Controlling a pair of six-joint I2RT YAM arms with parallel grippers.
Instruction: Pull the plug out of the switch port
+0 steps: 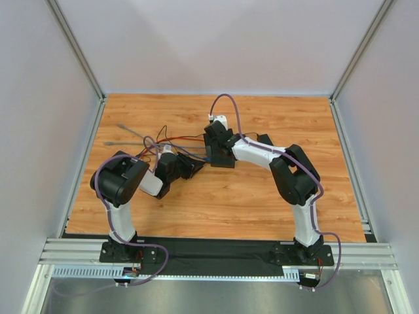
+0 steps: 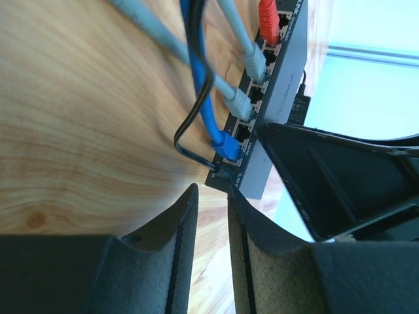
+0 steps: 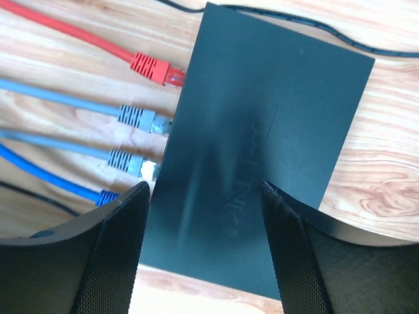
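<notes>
Likely target: black plug (image 2: 219, 171), seated at near end of switch (image 2: 275, 124) port row, sticking out sideways along worktop (image 2: 78, 131). Just ahead of left end effector (image 2: 211, 196), the nearer one: narrowly parted, empty. Right end effector (image 3: 204, 186) spread above switch, gripping nothing.

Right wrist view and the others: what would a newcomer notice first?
The flat black switch fills the right wrist view, the right hand open over its top. Along its left edge a red plug, two grey plugs and a blue plug sit in a row. In the left wrist view the left hand, fingers slightly apart and empty, points at the near end of that row, by a black cable.
</notes>
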